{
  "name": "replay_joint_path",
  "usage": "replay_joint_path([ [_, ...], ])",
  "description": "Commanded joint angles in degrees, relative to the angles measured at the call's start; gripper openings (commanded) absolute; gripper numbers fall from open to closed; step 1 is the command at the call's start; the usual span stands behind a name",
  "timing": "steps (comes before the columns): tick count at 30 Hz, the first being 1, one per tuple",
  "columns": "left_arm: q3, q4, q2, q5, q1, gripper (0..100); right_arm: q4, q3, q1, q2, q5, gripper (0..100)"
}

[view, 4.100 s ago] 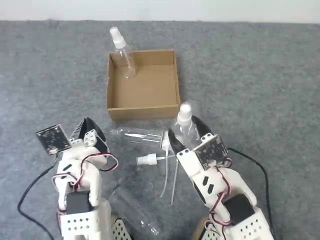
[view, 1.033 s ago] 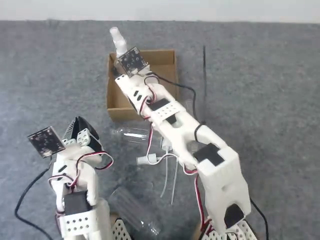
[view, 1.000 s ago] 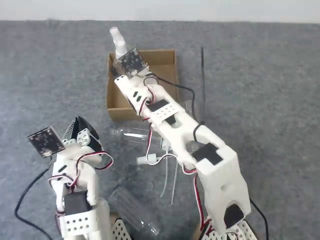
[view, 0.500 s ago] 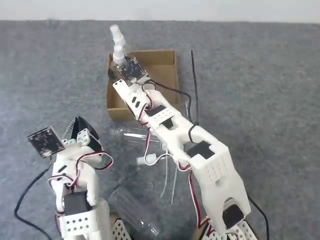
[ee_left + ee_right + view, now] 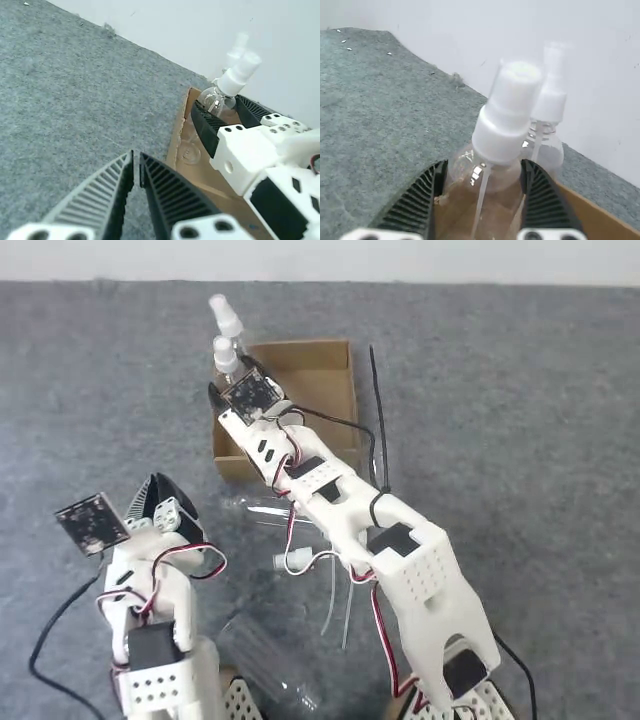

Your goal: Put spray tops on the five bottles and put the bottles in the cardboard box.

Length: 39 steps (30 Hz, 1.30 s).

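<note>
My right gripper [image 5: 228, 375] is shut on a clear bottle with a white spray top [image 5: 225, 350], held upright over the far left corner of the cardboard box [image 5: 335, 352]. In the right wrist view the bottle [image 5: 485, 190] sits between the black fingers [image 5: 422, 195]. A second topped bottle [image 5: 547, 130] stands just behind it, its top [image 5: 222, 310] above the box's corner. My left gripper [image 5: 160, 495] is shut and empty at the near left, seen close up in its wrist view [image 5: 134, 172]. From there the held bottle [image 5: 217, 97] shows at the box rim [image 5: 179, 127].
A capless clear bottle [image 5: 262, 510] lies in front of the box. A loose spray top [image 5: 293, 560] with its long tube [image 5: 330, 605] lies under the right arm. Another clear bottle [image 5: 265, 660] lies by the arm bases. Grey carpet stretches open on the right.
The right arm carried the topped bottle from near its base out to the box, then swung left to the far left corner beside the standing bottle. The left arm shifted slightly to the left.
</note>
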Motion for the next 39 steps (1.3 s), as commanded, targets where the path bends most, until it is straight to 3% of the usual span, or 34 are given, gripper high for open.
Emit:
replay_joint_path([
  [1, -0.48, -1.85, 0.0, -0.62, -0.09, 1, -0.22, -2.11, -0.57, -0.4, 0.79, 7.8],
  [10, -0.48, -1.85, 0.0, -0.62, -0.09, 1, -0.04, -0.18, -0.57, -0.92, 0.97, 20.4],
  [28, -0.48, -1.85, 0.0, -0.62, -0.18, 1, 0.22, 0.09, -0.57, -0.92, 0.97, 21.4],
  [33, -0.48, -1.85, 0.0, -0.62, -0.18, 1, 0.4, 0.62, -0.57, -1.01, 0.97, 29.0],
  [39, -0.48, -1.85, 0.0, -0.62, -0.18, 1, 0.4, 1.32, -1.01, -1.01, 1.05, 29.7],
])
